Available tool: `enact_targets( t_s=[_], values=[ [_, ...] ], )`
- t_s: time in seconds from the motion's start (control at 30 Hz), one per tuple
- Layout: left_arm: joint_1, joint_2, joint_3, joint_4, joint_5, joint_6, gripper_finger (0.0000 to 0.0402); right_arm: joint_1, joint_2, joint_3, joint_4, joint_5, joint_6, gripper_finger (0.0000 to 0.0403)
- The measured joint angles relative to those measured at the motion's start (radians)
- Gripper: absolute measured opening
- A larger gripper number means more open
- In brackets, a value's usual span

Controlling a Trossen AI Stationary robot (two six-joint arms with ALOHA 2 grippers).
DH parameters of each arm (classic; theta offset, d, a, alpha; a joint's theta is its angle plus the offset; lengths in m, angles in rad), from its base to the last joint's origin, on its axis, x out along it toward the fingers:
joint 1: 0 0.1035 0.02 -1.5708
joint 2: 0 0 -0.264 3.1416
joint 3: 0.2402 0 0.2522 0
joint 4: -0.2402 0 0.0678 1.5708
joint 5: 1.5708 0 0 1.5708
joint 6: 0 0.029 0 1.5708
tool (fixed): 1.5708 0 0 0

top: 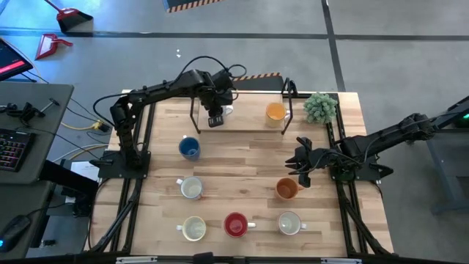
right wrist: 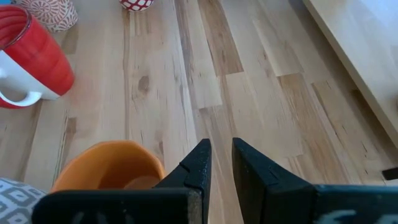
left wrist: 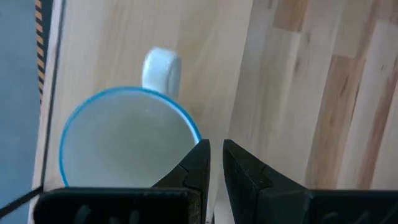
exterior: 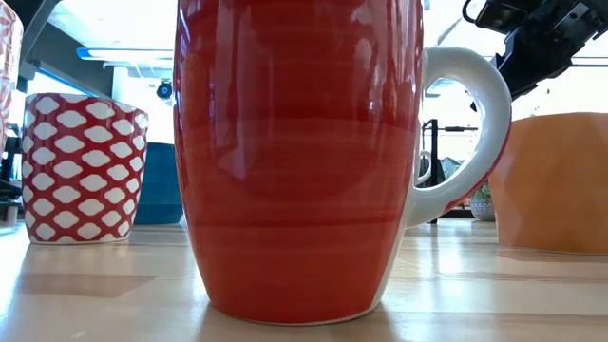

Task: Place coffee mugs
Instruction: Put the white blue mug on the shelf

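A white mug with a blue rim (left wrist: 124,149) stands on the raised wooden shelf (top: 249,121) at the table's far side, next to a yellow-orange mug (top: 275,111). My left gripper (top: 215,119) points down at its rim, fingers nearly together (left wrist: 216,162). On the table below stand the blue (top: 189,148), dark orange (top: 286,188), red (top: 235,224) and three pale mugs (top: 192,188). My right gripper (top: 302,176) hangs shut and empty high above and slightly beyond the dark orange mug (right wrist: 106,165). My left gripper comes from above with one fingertip (left wrist: 198,155) over the mug's rim (left wrist: 194,132), on the side around from the handle (left wrist: 161,65). Wood shows in the gap between the tips. I cannot tell whether the finger touches the rim. The mug stands upright on the shelf.
A green potted plant (top: 321,107) stands at the shelf's right end. The shelf's black frame legs (top: 290,103) rise at its ends. In the low view the red mug (exterior: 299,161) fills the picture, with a red-and-white patterned mug (exterior: 84,166) to its left. Bare wood lies mid-table (top: 242,161).
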Motion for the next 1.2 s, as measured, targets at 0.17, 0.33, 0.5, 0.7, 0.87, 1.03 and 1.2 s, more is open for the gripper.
enact_targets(
  t_s=[0.17, 0.33, 0.5, 0.7, 0.87, 1.03, 1.2],
  values=[
    [0.001, 0.000, 0.000, 0.006, -0.026, 0.000, 0.0033, 0.000, 0.000, 0.000, 0.000, 0.000, -0.009, 0.0044],
    [0.002, 0.000, 0.000, 0.002, -0.028, 0.006, 0.0033, 0.000, 0.000, 0.000, 0.000, 0.000, -0.009, 0.0044],
    [0.002, 0.000, 0.000, 0.001, -0.027, 0.001, 0.0033, 0.000, 0.000, 0.000, 0.000, 0.000, -0.009, 0.0044],
    [0.002, 0.000, 0.000, 0.000, -0.025, 0.005, 0.0033, 0.000, 0.000, 0.000, 0.000, 0.000, -0.009, 0.0044],
    [-0.004, 0.000, 0.000, -0.001, -0.021, 0.006, 0.0033, 0.000, 0.000, 0.000, 0.000, 0.000, -0.008, 0.0044],
    [-0.011, 0.000, 0.000, 0.000, -0.026, 0.016, 0.0033, 0.000, 0.000, 0.000, 0.000, 0.000, -0.008, 0.0044],
    [-0.013, 0.000, 0.020, -0.011, -0.063, 0.006, 0.0033, 0.000, 0.000, 0.000, 0.000, 0.000, -0.008, 0.0044]
  ],
)
